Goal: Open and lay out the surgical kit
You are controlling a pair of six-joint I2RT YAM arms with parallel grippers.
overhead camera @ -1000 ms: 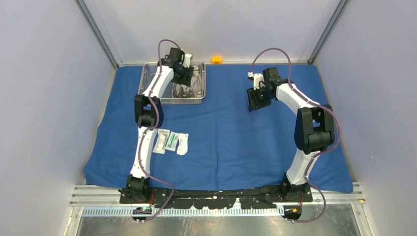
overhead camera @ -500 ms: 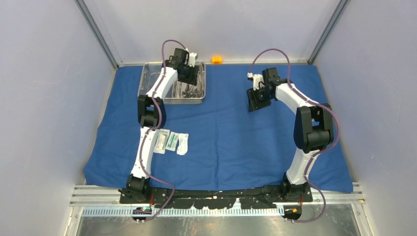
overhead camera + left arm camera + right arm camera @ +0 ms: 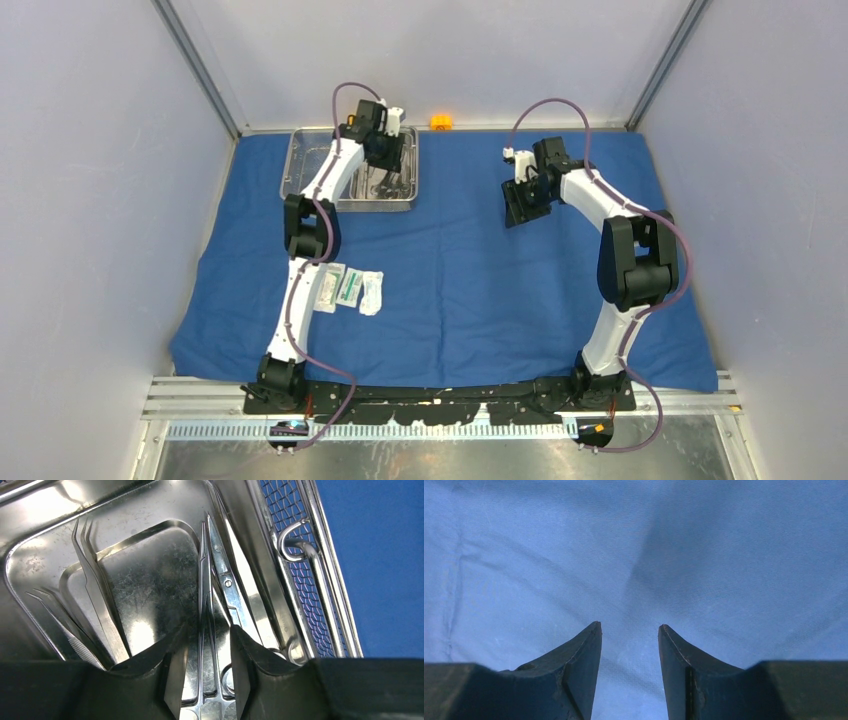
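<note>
The large blue cloth wrap (image 3: 470, 280) lies opened out flat over the table, reaching from the back wall to the rail in front of the arm bases. At its far left corner sits the steel mesh basket (image 3: 296, 165), and the smaller solid steel tray (image 3: 150, 580) lies inside it; the basket's mesh wall and a wire handle show along the tray's right side in the left wrist view.

The left arm reaches out over the basket with the left gripper (image 3: 206, 645) pointed down into the tray. Its fingers are apart, one on each side of a slim ring-handled clamp (image 3: 203, 595) that lies lengthwise between them, with a gap showing on both sides. Whether the fingertips touch the tray floor is hard to tell from this angle.

The right gripper (image 3: 630, 630) hangs over bare cloth at the far right, well apart from the basket, its fingers spread with nothing between them.

Three small white-green packets (image 3: 349, 287) lie side by side on the cloth near the left arm's elbow.

In the tray, thin steel scissors (image 3: 227, 587) lie just right of the clamp, and forceps (image 3: 95, 585) rest tilted towards the left side. A small orange block (image 3: 440, 122) sits at the back wall, beyond the cloth.
</note>
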